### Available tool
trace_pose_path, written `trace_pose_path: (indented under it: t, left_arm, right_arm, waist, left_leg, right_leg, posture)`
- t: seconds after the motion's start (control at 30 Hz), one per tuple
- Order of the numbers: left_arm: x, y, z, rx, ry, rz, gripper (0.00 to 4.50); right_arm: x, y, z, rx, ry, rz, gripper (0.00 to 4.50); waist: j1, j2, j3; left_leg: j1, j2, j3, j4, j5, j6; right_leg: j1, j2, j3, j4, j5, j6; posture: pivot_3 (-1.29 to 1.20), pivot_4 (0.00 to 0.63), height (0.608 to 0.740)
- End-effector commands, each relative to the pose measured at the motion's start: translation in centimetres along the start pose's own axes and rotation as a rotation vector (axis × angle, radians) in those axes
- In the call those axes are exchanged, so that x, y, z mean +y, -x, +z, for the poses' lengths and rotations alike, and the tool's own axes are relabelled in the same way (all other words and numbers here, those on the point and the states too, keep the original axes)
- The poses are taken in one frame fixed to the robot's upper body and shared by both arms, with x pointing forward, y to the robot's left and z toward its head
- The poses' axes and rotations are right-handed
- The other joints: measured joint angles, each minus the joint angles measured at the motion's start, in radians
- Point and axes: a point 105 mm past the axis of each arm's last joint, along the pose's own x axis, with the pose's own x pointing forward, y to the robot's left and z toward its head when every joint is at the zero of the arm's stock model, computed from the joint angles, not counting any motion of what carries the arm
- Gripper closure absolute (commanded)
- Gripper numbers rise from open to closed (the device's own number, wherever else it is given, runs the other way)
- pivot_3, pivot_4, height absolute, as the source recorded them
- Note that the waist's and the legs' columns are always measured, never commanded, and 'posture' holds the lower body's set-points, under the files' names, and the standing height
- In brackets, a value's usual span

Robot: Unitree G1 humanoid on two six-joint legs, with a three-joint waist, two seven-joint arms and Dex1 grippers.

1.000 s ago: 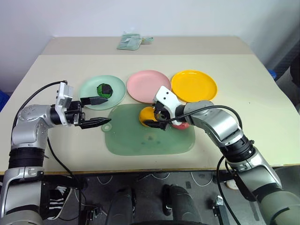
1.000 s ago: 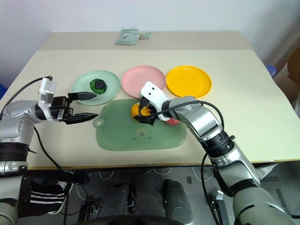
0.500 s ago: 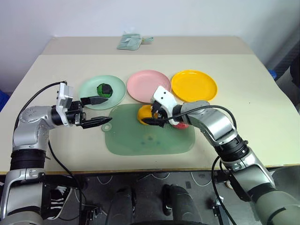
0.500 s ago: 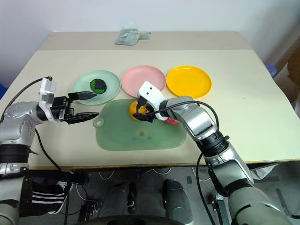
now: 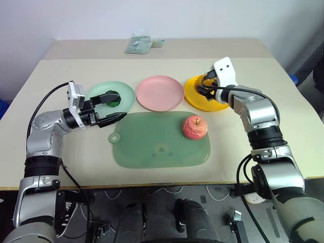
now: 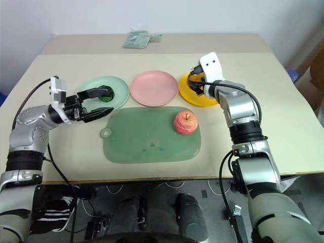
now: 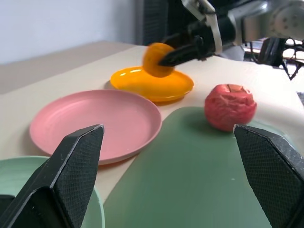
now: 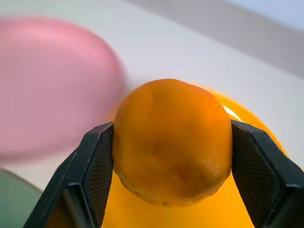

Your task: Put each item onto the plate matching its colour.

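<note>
An orange-yellow fruit [image 8: 173, 141] sits between the black fingers [image 8: 92, 164] of the right gripper [image 8: 173, 156], above a yellow-orange plate [image 5: 198, 96]. Beside it lie a pink plate [image 5: 160, 92], a mint green plate [image 5: 126, 93], a pink-red apple [image 5: 195, 127] on a green mat [image 5: 152, 144], and a beige desk [image 5: 283, 116].

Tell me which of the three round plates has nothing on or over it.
The pink round plastic plate, the middle one. The mint green plate holds the dark green vegetable; the orange fruit hangs over the yellow-orange plate.

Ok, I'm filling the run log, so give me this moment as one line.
right gripper: shut on orange fruit, above yellow plate | left gripper: open, empty | apple: on mat | green vegetable: on green plate
</note>
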Motion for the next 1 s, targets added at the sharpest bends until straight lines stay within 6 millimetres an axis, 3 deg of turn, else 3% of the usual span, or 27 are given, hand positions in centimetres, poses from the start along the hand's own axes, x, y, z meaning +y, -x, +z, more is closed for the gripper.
trace_pose_path:
  t: [0.03,0.1,0.2,0.23,0.4,0.43,0.5,0.57,0.73,1.0]
  left_arm:
    - [0.1,-0.3,1.2,-0.025,-0.047,0.0,0.0]
    - [0.1,-0.4,1.3,-0.032,-0.057,-0.003,0.0]
    - [0.1,-0.3,1.3,-0.029,-0.061,-0.003,0.0]
    - [0.1,-0.3,1.4,-0.028,-0.061,-0.004,0.0]
    - [-0.5,-0.3,1.9,-0.059,-0.051,-0.052,0.0]
    - [-0.8,-0.3,2.1,-0.071,-0.043,-0.071,0.0]
    - [-1.7,0.1,2.3,-0.077,0.002,-0.136,0.0]
    - [-2.4,0.3,2.1,-0.057,0.047,-0.188,0.0]
    - [-3.3,0.3,1.6,-0.013,0.067,-0.251,0.0]
    - [-3.5,0.6,0.5,0.066,0.031,-0.293,0.0]
  right_arm:
    - [-1.1,-0.2,1.7,-0.068,-0.012,-0.034,1.22]
    - [-1.2,-0.4,1.2,-0.065,-0.042,-0.032,1.22]
    - [-0.8,-0.4,1.6,-0.091,-0.05,0.0,0.2]
    - [-1.0,-0.3,1.9,-0.106,-0.043,-0.008,0.06]
    - [-1.6,1.4,5.6,-0.271,-0.064,0.019,0.06]
    - [-1.2,2.0,6.2,-0.298,-0.097,0.069,0.06]
    - [1.4,5.0,7.1,-0.336,-0.089,0.306,0.06]
    - [4.0,7.8,6.5,-0.301,-0.022,0.488,0.06]
    - [6.4,10.8,3.6,-0.148,0.053,0.623,0.06]
    - [5.9,10.5,0.2,0.0,0.092,0.562,0.06]
  waist:
    - [0.0,0.0,0.0]
    - [0.002,0.0,0.0]
    - [0.003,0.0,0.0]
    - [0.004,0.0,0.0]
    - [0.005,0.001,0.001]
    - [0.006,0.001,0.001]
    - [0.011,0.001,0.001]
    - [0.014,0.001,0.001]
    - [0.012,0.001,0.001]
    - [0.011,0.001,0.001]
  left_leg:
    - [0.0,0.0,0.0,0.0,0.0,0.0]
    - [0.0,0.0,0.0,0.0,0.0,0.0]
    - [0.0,0.0,0.0,0.0,0.0,0.0]
    - [0.0,0.0,0.0,0.0,0.0,0.0]
    - [0.0,0.0,0.0,0.0,0.0,0.0]
    - [0.0,0.0,0.0,0.0,0.0,0.0]
    - [0.0,0.0,0.0,0.0,0.0,0.0]
    - [-0.001,0.001,-0.001,0.0,0.0,0.0]
    - [0.0,0.0,0.0,0.001,-0.001,0.001]
    - [0.0,0.0,0.0,0.002,-0.001,0.001]
  right_leg:
    - [0.0,0.0,0.0,0.0,0.0,0.0]
    - [0.0,0.0,0.0,0.0,0.0,0.0]
    - [0.0,0.0,0.001,0.0,0.0,0.0]
    - [0.0,0.0,0.001,0.0,0.0,0.0]
    - [0.0,0.0,0.001,0.0,0.0,0.0]
    - [0.0,0.0,0.001,0.0,0.0,0.0]
    - [0.0,0.0,0.001,0.0,0.0,0.0]
    - [0.0,0.0,0.0,0.0,-0.001,0.001]
    - [0.001,-0.001,0.001,-0.001,-0.002,0.001]
    - [0.0,-0.001,0.001,-0.001,-0.003,-0.002]
  posture:
    - [0.0,0.15,0.74]
    - [0.0,0.15,0.74]
    - [0.0,0.15,0.74]
    - [0.0,0.15,0.74]
    - [0.0,0.15,0.74]
    - [0.0,0.15,0.74]
    - [0.0,0.15,0.74]
    - [0.0,0.15,0.74]
    - [0.0,0.15,0.74]
    - [0.0,0.15,0.74]
